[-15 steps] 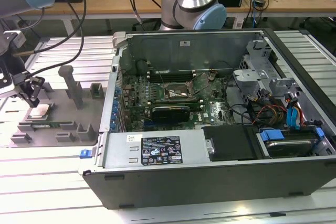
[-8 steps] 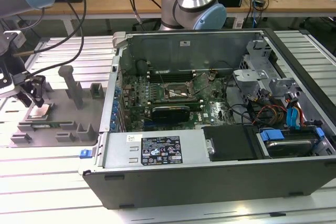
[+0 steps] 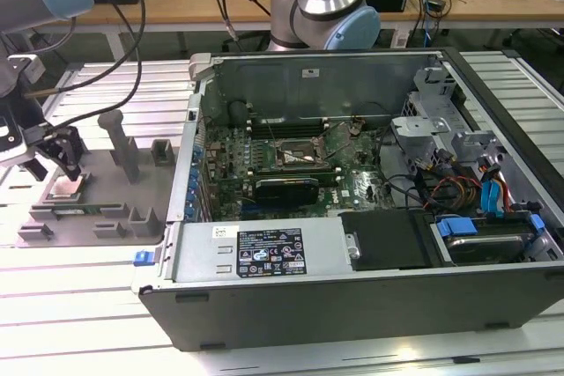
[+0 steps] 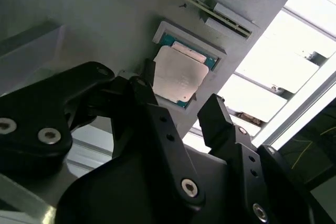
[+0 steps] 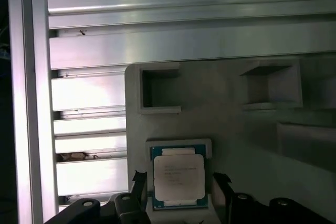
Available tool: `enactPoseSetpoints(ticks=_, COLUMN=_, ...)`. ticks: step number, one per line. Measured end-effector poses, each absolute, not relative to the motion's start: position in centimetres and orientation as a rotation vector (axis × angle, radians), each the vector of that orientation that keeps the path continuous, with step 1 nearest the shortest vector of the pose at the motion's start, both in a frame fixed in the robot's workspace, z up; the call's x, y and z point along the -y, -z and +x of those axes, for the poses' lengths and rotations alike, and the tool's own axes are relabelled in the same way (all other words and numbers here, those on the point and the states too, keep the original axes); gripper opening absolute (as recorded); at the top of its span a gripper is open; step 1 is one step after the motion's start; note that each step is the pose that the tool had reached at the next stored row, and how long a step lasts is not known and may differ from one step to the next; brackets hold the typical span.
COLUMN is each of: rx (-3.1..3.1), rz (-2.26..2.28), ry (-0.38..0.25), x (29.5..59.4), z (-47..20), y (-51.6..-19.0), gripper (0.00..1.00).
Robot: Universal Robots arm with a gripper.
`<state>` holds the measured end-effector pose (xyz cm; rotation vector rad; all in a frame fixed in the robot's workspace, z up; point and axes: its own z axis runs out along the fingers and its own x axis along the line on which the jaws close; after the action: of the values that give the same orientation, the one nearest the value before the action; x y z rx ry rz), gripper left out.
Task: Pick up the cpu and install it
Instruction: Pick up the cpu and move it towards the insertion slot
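Note:
The cpu (image 3: 68,186) (image 4: 178,80) (image 5: 178,178), a flat square chip with a pale silver top, lies in a shallow recess of the grey fixture tray (image 3: 106,184) at the exterior view's left. My gripper (image 3: 55,165) (image 4: 181,97) (image 5: 179,182) hangs just above it, open. In both wrist views one black finger (image 4: 149,85) (image 5: 139,182) stands on each side of the chip, with a small gap to its edges. The black-framed socket (image 3: 300,155) sits on the green motherboard inside the open computer case (image 3: 264,253).
The tray carries upright grey posts (image 3: 119,143) and box-like holders (image 5: 160,90), and a narrow green memory stick (image 3: 75,210) along its near edge. Ribbed aluminium table slats (image 5: 184,19) surround the tray. The case wall (image 3: 189,165) rises just right of the tray.

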<state>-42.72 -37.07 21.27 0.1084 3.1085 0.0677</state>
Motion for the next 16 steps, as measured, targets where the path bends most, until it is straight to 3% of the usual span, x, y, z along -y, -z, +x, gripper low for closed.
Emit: enactPoseSetpoints(ticks=16, rx=-3.123, rz=0.027, ry=-0.068, x=37.1, z=-42.5, y=-18.9, gripper=0.6)
